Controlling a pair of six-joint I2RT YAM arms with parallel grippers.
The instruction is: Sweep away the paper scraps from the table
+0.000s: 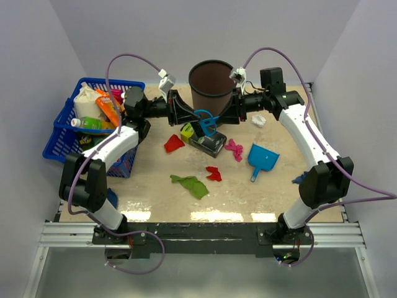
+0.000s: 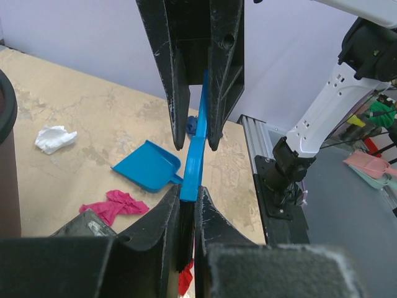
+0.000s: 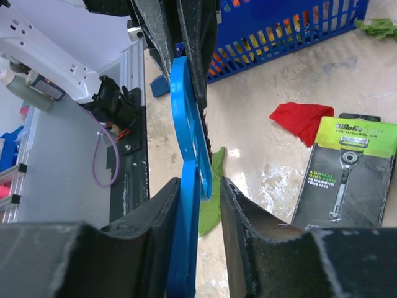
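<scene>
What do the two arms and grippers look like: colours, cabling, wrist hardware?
Both are alike. Left arm and right arm: white link shells, black joints and bases. Left gripper and right gripper: black, wedge-shaped, with scuffed fingers. A purple cable loops along each arm to a small white wrist module.

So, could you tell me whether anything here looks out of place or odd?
Yes: a black-and-lime razor pack lies flat on the table among the paper scraps. It is no scrap and may obstruct sweeping.
</scene>
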